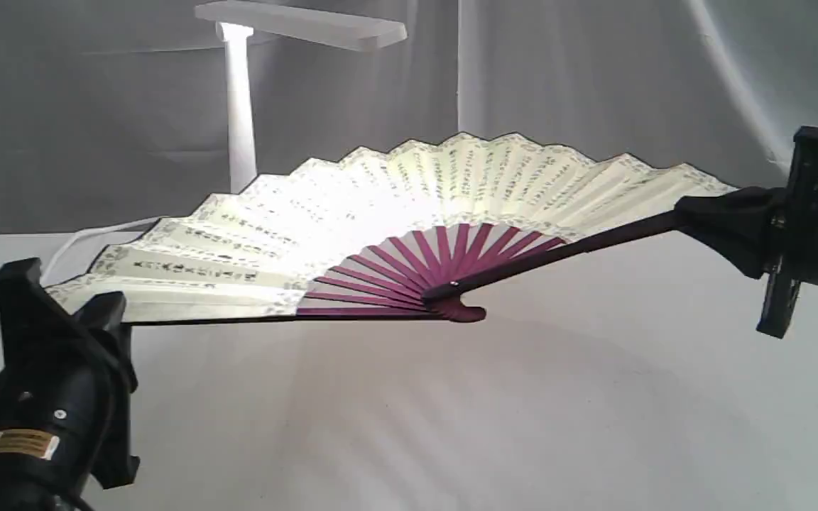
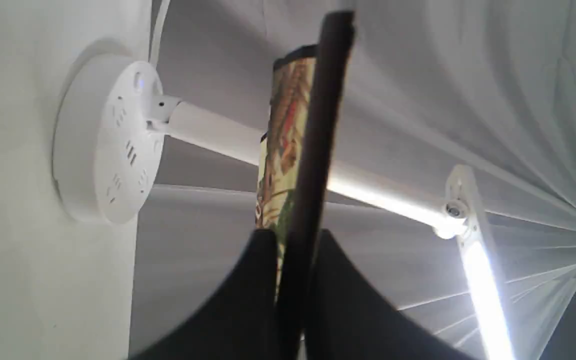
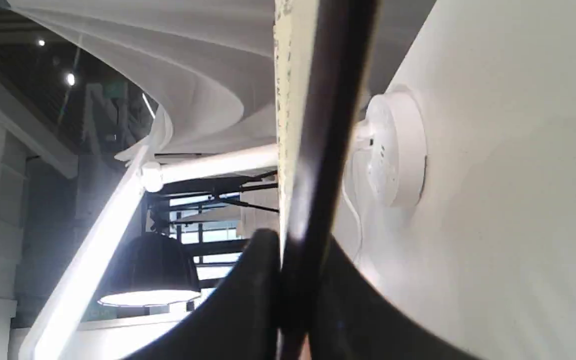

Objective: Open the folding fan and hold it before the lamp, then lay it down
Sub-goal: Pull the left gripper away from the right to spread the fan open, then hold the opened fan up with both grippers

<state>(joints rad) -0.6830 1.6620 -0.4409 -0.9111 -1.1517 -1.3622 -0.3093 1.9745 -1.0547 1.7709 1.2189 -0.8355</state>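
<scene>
- The folding fan (image 1: 409,206) is spread to its full arc and hangs above the white table (image 1: 451,426), tilted so the calligraphy faces up and forward; its maroon rivet end sits at 6 o'clock of the arc, well clear of the cloth (it does not touch).
- The lamp (image 1: 238,106) stands behind it, at about 11 o'clock from the fan's centre in the exterior view. Its bar head is lit and the glow washes the middle pleats.
- The left gripper (image 1: 68,301), at 8 o'clock of the fan, is clamped on the outer end of one dark guard. Its wrist view shows both fingers pressed tight on the strip.
- The right gripper (image 1: 693,209), at 3 o'clock, pinches the other guard the same way, and is raised a little higher than its partner.
- My reading: the showing step is in hand, and laying down comes next.
- To do it well, hold the two guards the same distance apart so the paper neither sags nor strains at the folds.
- Bring the higher right end down to match the left, then sink both together until the guards rest flat.
- Let go only when the table carries the weight, since an early release risks the pleats folding shut.
</scene>
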